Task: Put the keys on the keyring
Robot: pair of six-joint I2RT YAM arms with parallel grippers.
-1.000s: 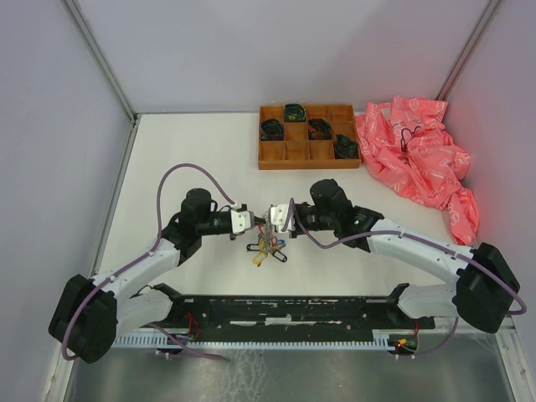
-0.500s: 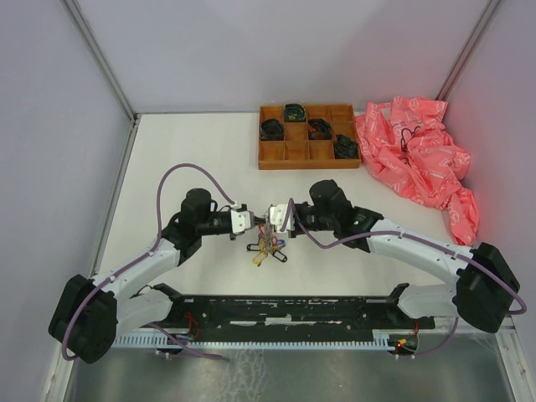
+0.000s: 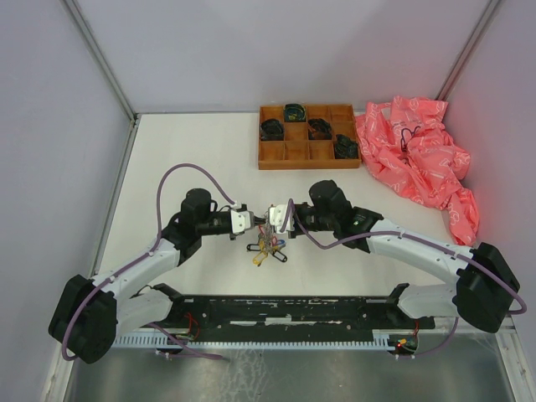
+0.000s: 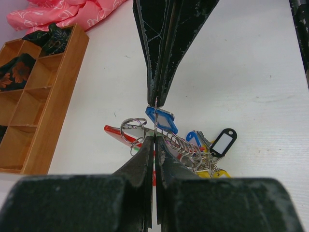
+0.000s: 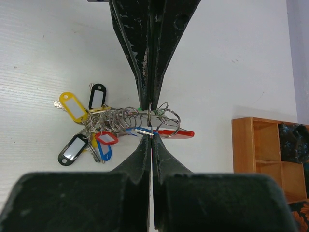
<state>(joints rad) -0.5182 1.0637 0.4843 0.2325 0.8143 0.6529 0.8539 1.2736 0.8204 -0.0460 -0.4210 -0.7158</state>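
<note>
Left end effector [image 4: 154,145]: fingers pressed together, their tips nipping a thin wire ring that is seen edge-on.
Right end effector [image 5: 150,141]: fingers closed just as tight, pinching the same ring from the opposite side. The two sets of tips almost meet nose to nose above the middle of the worktop [image 3: 184,151].
Keyring [image 4: 155,118]: a silvery sliver caught between the two pairs of tips, with a chain of further small rings trailing off it.
Keys [image 3: 266,244]: bunched just beneath the meeting tips, tags fanned out. A yellow tag [image 5: 72,106], black tags [image 5: 98,96] and a blue tag [image 4: 161,119] show, and a red strap [image 5: 176,133] juts towards the tray side. It cannot be told whether the bunch rests on the worktop or hangs.
In the way: in each wrist view the opposing dark fingers drop in from the top and hide the worktop behind them, and the camera's own fingers cover the lower part of the bunch.
Wooden tray [image 3: 261,159]: at the far edge, well apart from the keys, with dark coiled items [image 3: 272,128] in several compartments.
Pink sheet [image 3: 414,159]: crumpled just beside the tray, on its right.
Purple cable [image 3: 180,167]: loops above the left arm; another curls by the right wrist.
</note>
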